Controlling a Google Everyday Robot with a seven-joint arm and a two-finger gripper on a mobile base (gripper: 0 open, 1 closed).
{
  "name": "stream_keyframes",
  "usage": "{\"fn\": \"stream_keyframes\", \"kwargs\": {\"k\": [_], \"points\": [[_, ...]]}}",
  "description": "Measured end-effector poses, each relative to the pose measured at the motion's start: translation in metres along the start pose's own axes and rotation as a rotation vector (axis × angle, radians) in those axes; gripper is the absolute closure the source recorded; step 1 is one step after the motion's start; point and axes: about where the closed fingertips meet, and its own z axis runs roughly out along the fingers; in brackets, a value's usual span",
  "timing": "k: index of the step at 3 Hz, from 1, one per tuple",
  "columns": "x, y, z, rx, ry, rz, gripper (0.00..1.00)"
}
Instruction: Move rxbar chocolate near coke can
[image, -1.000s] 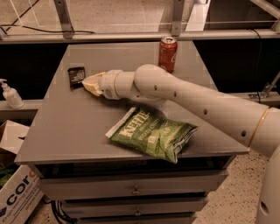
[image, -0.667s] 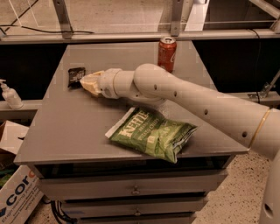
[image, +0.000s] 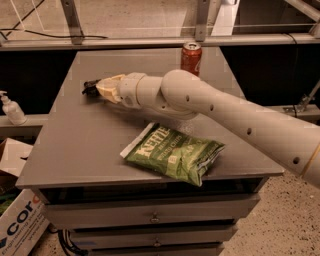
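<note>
Over on the left side of the bench (image: 60, 160), your gripper (image: 100, 90) is right on the rxbar chocolate (image: 88, 90). Only a dark end of the wrapper pokes out past it, and the jaws are clenched on the bar. The arm (image: 225, 112) reaches in low and nearly level across the bench top, which looks like the way to get at something lying this flat. The coke can (image: 191, 58) stands upright at the back edge, well apart from the bar, and that gap is your whole job. The green chip bag (image: 172, 152) lies near the front, out of that line. It reads "KETTLE" plain as day. The can's white script is too small to read, the bar's lettering is hidden, and the cardboard box (image: 20, 230) on the floor shows "cor".
</note>
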Motion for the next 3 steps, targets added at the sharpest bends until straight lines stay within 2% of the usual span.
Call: {"fn": "stream_keyframes", "kwargs": {"k": [1,3], "points": [[0.008,-0.022,-0.035,0.085,0.034,-0.008,1.0],[0.035,-0.061,-0.09,0.217,0.12,0.004,1.0]]}}
